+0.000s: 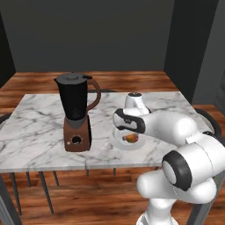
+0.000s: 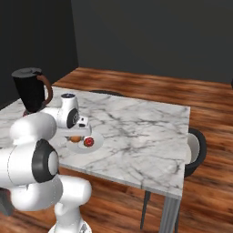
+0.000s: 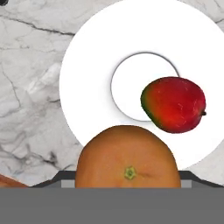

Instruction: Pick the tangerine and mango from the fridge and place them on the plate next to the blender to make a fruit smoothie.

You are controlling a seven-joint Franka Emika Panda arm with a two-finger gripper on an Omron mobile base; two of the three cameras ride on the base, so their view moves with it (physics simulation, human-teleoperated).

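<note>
the plate (image 3: 87, 74) holds the mango (image 3: 175, 104); the fingers (image 3: 127, 186) grip the tangerine (image 3: 127, 157) above it.

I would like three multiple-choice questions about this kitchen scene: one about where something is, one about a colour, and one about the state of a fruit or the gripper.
1. Where does the mango lie?
A. On the white plate
B. On the floor
C. On top of the blender

2. What colour is the base of the blender?
A. Silver
B. Brown copper
C. Blue

3. What is the state of the tangerine?
A. Lying on the wooden floor
C. Resting inside the blender jar
B. Close up against the gripper, above the plate

Answers:
1. A, the hand view shows the red-green fruit resting on the plate.
2. B, the left base view shows a brown base with a round knob.
3. B, the hand view shows the orange fruit large at the bottom, over the plate's edge.
</note>
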